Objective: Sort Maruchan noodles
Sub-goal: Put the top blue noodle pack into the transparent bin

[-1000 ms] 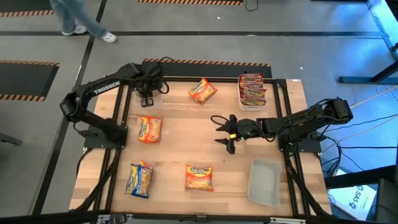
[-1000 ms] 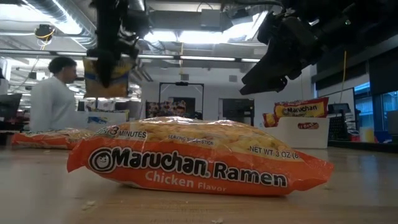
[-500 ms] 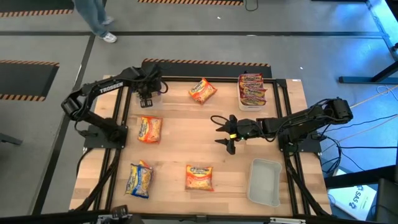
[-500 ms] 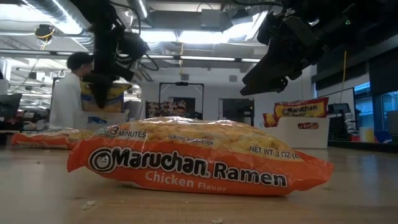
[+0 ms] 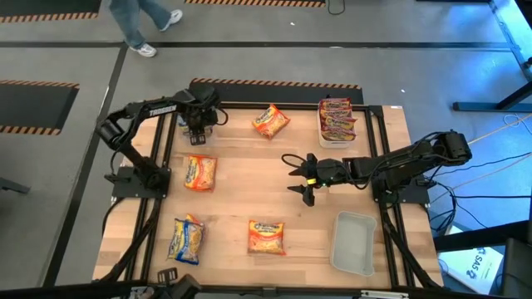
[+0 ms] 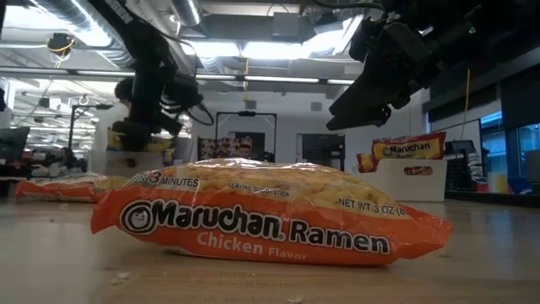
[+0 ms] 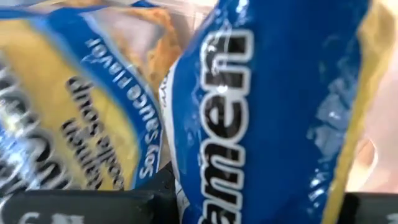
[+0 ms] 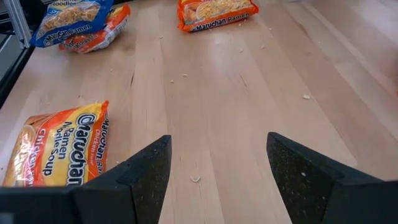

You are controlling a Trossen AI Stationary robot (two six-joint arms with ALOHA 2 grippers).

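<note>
Nearest the low camera, an orange Maruchan chicken packet (image 6: 270,219) lay flat on the wooden surface (image 5: 249,191); from overhead it sat at lower centre of the frame. To its left, at lower left of the overhead frame, a blue-and-yellow packet (image 5: 186,238) lay on top of an orange one. At lower right stood an empty clear tub (image 5: 353,242).

Farther up, in the middle of the overhead frame, the right tool (image 5: 301,177) hung above bare wood with its two fingers (image 8: 144,173) spread wide apart, holding nothing. Left of centre lay another orange chicken packet (image 5: 200,173).

Toward the top of the overhead frame, a fourth orange packet (image 5: 271,121) lay tilted near the far edge of the surface. At upper right, a white tub (image 5: 337,122) held red packets (image 5: 337,114) stacked inside. At upper left, the left tool (image 5: 198,124) was lowered over a clear tub (image 5: 195,133), clamped on a blue-and-yellow soy sauce packet (image 7: 273,112), which filled its wrist view; a second blue-and-yellow packet (image 7: 74,106) showed just beside it.

Beyond the surface, a person's legs (image 5: 141,21) crossed the floor.
</note>
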